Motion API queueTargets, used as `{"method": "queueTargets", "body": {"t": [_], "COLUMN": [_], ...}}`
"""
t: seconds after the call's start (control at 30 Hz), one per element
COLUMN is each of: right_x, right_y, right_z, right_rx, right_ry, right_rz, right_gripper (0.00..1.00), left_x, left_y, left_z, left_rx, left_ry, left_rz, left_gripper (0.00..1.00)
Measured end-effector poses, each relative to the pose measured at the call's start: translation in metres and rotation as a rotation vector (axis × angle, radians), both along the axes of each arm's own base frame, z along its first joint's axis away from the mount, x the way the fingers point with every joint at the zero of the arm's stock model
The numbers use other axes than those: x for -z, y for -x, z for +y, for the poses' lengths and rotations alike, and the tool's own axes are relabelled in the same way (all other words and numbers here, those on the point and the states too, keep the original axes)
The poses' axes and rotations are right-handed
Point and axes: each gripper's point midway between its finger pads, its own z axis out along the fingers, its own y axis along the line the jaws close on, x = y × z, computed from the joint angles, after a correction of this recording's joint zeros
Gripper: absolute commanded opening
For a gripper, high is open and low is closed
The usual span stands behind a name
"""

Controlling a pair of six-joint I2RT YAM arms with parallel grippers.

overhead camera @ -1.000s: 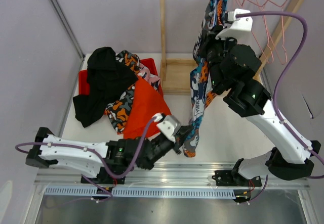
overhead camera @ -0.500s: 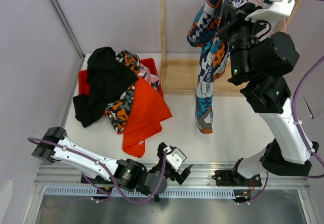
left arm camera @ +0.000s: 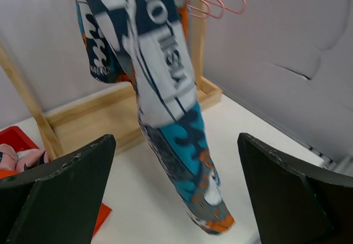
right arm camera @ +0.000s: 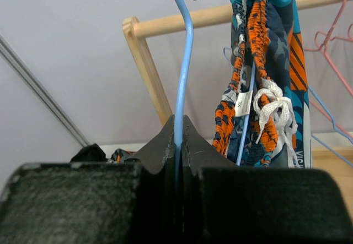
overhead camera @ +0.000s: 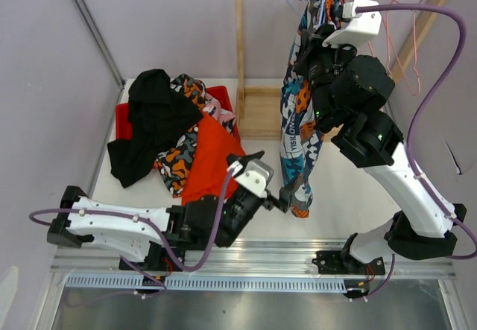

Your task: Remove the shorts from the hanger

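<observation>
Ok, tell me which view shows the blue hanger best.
Right wrist: the blue hanger wire runs up close through the frame, pinched in the right gripper. Top external shows only a small loop beside the blue shorts. Left wrist mostly shows the shorts' hanging leg.

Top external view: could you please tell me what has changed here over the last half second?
The left gripper swung forward from the table's near edge to the hem of the blue shorts, fingers open. The right gripper, shut on the blue hanger, came down, lowering the shorts. The pile of shorts on the red tray stayed put.
</observation>
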Motion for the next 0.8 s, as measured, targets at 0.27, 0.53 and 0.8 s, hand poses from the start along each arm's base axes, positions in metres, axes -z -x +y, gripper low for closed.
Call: {"method": "queueTargets", "body": {"t": [0.27,0.53,0.8], "right_x": [0.015,0.018,0.027], "right_y": [0.002,0.007,-0.001], "right_z": [0.004,-0.001,0.002], "right_rx": [-0.018,-0.023,-0.017], "right_ry": [-0.005,-0.011,0.054], "right_rz": [0.024,0.029,0.061], "right_gripper": [0.00,0.00,0.00], "left_x": [0.000,0.027,0.025], "left_y": [-0.080,-0.104,-0.056], "left_z": [-0.025,-0.065,-0.042], "left_rx": [-0.055,-0.003,0.064], "left_ry": [0.001,-0.013,0.116], "left_rz": [-0.026,0.014,0.074], "left_gripper": [0.96,0.00,0.00]}}
